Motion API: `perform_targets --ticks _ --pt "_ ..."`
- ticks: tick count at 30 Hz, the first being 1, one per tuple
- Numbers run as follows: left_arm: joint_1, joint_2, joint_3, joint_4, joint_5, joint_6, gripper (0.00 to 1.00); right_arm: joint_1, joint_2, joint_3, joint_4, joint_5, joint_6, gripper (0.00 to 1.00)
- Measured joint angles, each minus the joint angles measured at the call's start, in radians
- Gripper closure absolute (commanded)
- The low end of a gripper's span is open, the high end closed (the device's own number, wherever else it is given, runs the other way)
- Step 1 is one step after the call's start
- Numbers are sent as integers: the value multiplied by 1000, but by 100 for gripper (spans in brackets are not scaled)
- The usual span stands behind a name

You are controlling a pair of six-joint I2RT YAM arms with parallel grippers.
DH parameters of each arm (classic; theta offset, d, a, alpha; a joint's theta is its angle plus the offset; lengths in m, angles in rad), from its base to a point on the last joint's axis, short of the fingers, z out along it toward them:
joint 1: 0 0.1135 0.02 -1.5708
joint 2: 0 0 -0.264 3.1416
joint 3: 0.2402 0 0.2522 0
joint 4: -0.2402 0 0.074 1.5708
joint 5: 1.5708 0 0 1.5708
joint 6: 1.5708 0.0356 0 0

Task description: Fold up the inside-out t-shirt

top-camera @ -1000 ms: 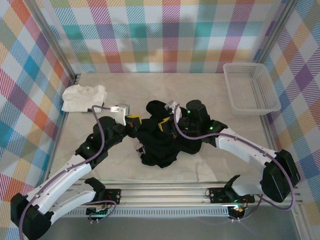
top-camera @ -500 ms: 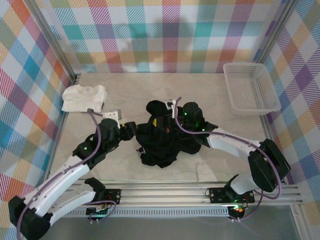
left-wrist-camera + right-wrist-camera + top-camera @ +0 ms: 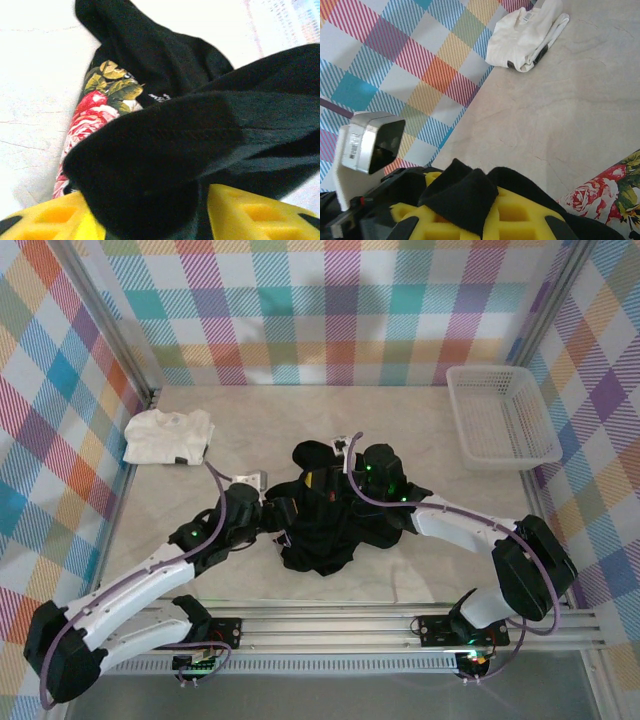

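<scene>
Jaws of left gripper (image 3: pixel 150 215) straddled a fold at black t-shirt's (image 3: pixel 325 540) left edge, grip uncertain. Shirt lay bunched mid table (image 3: pixel 430 450), extending right from them. Right gripper (image 3: pixel 470 205), clamped on cloth, held its far edge.

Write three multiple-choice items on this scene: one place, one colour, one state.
1. On the table, the white garment lies: A at the far-left corner; B at the near-right corner; C in the centre.
2. The print on the inside-out t-shirt shows: A blue stars; B red roses, green leaves; C white stripes.
3. The t-shirt is: A folded flat; B crumpled in a heap; C hanging off the edge.
Key: A, the top view shows it by the left wall; B, the left wrist view shows roses; B, it lies bunched mid-table.
</scene>
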Motion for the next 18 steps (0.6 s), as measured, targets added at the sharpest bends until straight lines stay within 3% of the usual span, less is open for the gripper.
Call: perform_targets --ticks 10,14,18 --pt "11 60 37 16 -58 42 95 0 -80 -3 -80 16 -89 100" --pt "37 -38 -4 95 8 99 98 -2 -134 6 -187 44 -178 100" --pt "51 -196 -81 239 166 167 98 -21 -142 59 -320 46 -260 100"
